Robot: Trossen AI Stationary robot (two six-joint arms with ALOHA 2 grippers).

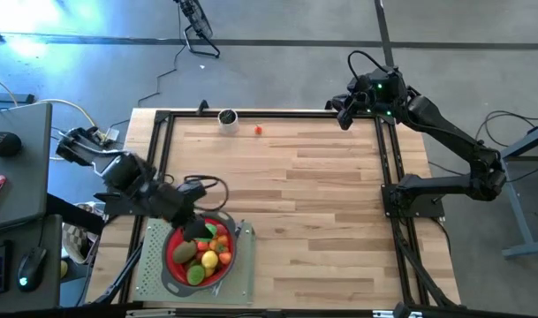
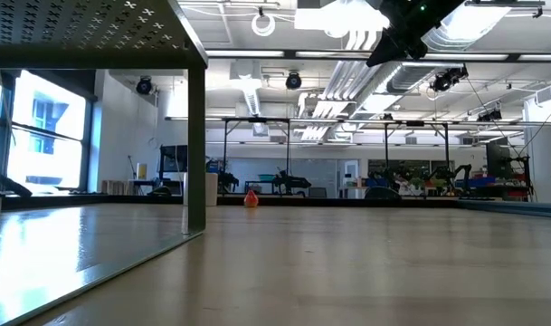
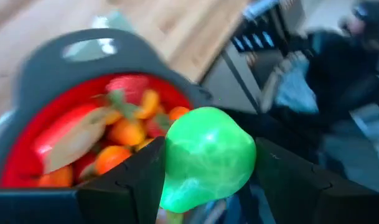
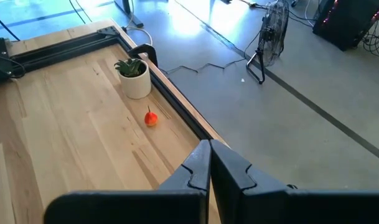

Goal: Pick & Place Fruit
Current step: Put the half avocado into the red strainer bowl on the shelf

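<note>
The left gripper point(image 3: 205, 180) held a green pear point(image 3: 205, 158) above the red strainer point(image 1: 173, 256); early release risked it bouncing out.

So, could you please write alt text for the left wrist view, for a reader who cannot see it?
The left claw grips a shiny green pear-shaped toy fruit between its dark fingers, just above a red strainer with a grey rim. Orange and red toy fruits fill the strainer, which sits on a metal stand on a wooden table.
</note>
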